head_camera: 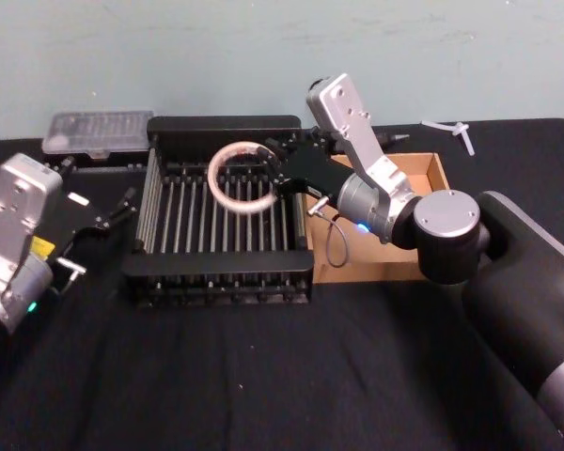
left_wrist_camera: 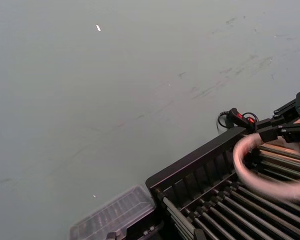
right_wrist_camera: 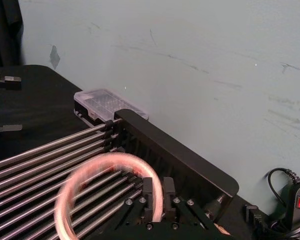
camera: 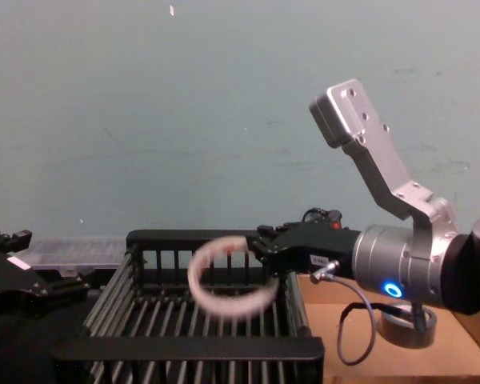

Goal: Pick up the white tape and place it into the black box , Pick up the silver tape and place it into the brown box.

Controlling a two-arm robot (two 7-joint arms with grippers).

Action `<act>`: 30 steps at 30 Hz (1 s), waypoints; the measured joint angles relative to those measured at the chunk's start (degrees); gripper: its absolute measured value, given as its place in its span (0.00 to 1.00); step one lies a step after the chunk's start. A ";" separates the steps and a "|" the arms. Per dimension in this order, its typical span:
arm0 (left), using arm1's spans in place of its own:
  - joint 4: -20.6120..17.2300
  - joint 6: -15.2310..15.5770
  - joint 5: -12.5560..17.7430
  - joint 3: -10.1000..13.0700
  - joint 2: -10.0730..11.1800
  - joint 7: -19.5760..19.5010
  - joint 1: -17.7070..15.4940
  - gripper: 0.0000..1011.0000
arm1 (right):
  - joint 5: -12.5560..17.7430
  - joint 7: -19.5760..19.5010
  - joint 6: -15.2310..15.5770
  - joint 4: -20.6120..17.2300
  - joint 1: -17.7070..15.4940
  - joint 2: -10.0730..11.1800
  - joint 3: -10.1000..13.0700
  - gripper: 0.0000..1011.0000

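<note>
- Right arm, silver/grey w/ black joints, fills the near right of the head view and reaches fwd-left over the table; blue light lit on its wrist housing.
- Right gripper (head_camera: 280, 174): black fingers clamped together on the rim of the white tape (head_camera: 242, 178), a large thin off-white ring. Ring is held in the air above the black box (head_camera: 224, 124), a black plastic crate w/ barred sides and floor; in the chest view the ring hangs clear of the floor bars, inside the crate's outline toward its right-rear part.
- Silver tape (camera: 408, 326), small chunky grey roll, lies flat in the brown box (head_camera: 430, 169), a shallow cardboard tray just beside the crate on its right.
- Left gripper (head_camera: 113, 214): low at the left, near the crate's left wall, holding nothing; fingers apart.
- Clear plastic case (head_camera: 99, 133) sits on the black tabletop behind the crate's left-rear corner.
- Black cable w/ red switch (right_wrist_camera: 296, 202) behind the crate, by the wall.
</note>
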 joint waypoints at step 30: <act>0.00 0.00 0.00 0.00 0.00 0.00 0.00 0.99 | 0.26 0.05 0.03 -0.13 -0.01 0.03 0.03 0.99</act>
